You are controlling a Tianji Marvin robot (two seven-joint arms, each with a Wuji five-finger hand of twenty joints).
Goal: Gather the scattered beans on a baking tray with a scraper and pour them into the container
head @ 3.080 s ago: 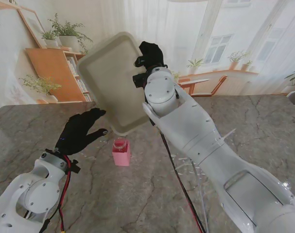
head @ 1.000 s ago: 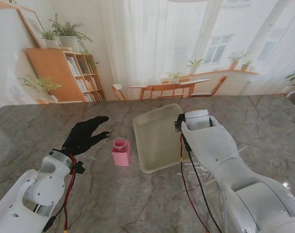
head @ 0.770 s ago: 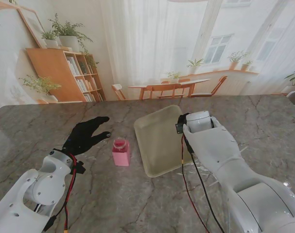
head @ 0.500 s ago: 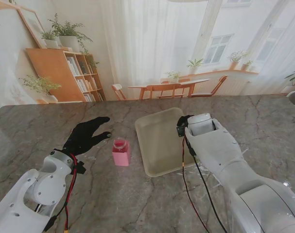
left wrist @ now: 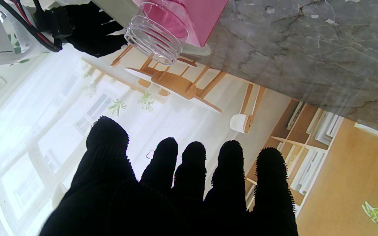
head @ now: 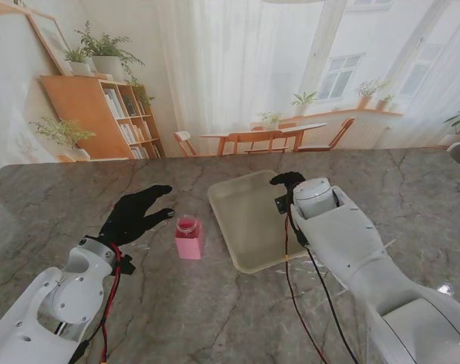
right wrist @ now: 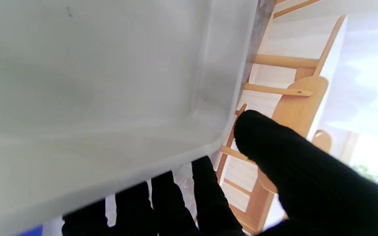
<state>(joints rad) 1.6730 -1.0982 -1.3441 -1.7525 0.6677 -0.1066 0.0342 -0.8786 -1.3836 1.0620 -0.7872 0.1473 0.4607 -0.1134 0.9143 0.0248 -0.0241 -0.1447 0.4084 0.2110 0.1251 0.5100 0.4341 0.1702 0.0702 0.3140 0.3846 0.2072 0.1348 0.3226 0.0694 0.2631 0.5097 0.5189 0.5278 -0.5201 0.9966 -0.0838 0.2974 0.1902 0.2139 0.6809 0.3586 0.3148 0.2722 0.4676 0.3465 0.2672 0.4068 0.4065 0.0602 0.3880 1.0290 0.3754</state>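
The baking tray [head: 248, 220], held raised and tipped over the pink container [head: 189, 236] three seconds earlier, is now seen lying flat on the table [head: 411, 189], just right of the container. The right hand [head: 287, 180] is still placed at its far right rim, fingers under the edge, thumb apart; grip judged loosening. The left hand [head: 135, 212] is kept spread, empty. Pouring is judged done; no beans are discernible

A grey marbled worktop [head: 214, 318] fills the foreground. Beyond it, bright white curtains [head: 230, 68] and windows [head: 343, 72] — daylight floods in. A wooden bookshelf [head: 93, 114] with potted plants [head: 101, 49] stands far left; a wooden dining table [head: 264, 136] with chairs sits mid-room.
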